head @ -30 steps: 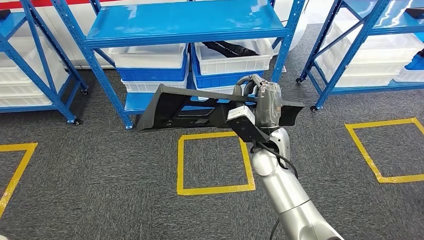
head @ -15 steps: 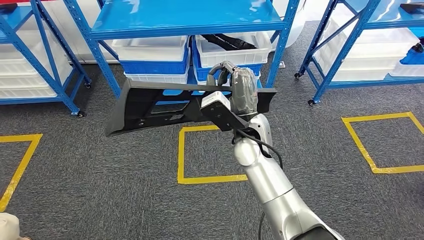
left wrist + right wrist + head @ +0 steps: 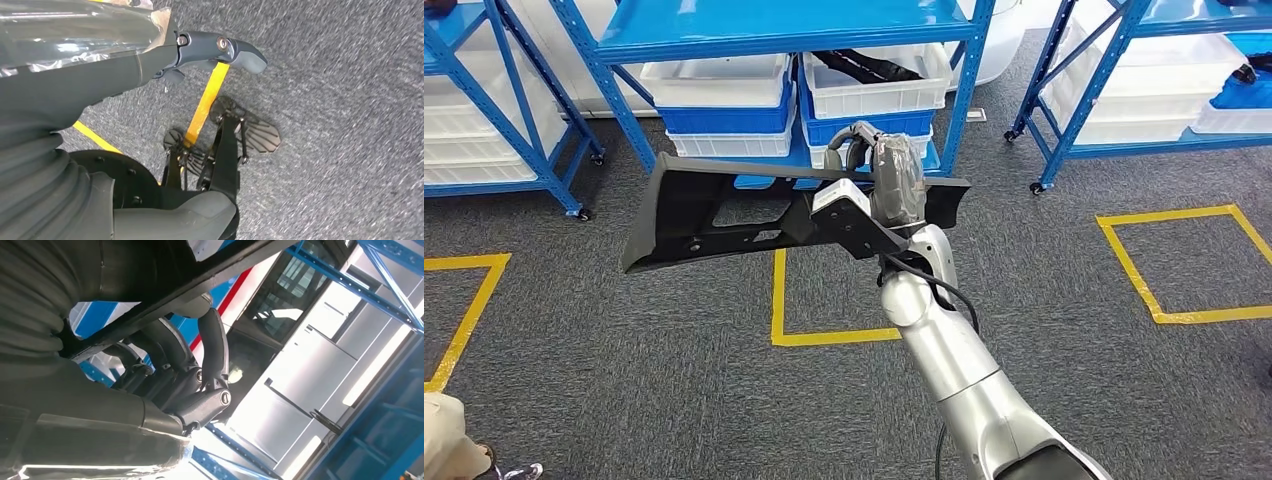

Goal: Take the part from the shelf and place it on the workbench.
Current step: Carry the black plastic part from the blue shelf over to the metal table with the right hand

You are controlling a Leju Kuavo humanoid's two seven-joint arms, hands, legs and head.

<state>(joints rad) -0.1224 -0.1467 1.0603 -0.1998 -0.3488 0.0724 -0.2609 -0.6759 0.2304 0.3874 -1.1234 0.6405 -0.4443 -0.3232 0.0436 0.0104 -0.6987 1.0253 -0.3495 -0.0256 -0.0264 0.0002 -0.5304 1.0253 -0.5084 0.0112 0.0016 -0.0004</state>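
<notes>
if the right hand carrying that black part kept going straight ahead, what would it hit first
Probably the white bin on the blue shelf straight ahead of the right hand holding the black part, though depth is hard to judge.

The task's thing is a long, flat black plastic part (image 3: 724, 210) with a ribbed inner face, some cut-out openings and slanted ends. It is held in the air, lying almost level, with its left end a little lower. It is in front of the blue metal shelf (image 3: 784, 30), above the grey carpet, its long side parallel to the shelf front. The right hand (image 3: 879, 175) grips it near its right end.
</notes>
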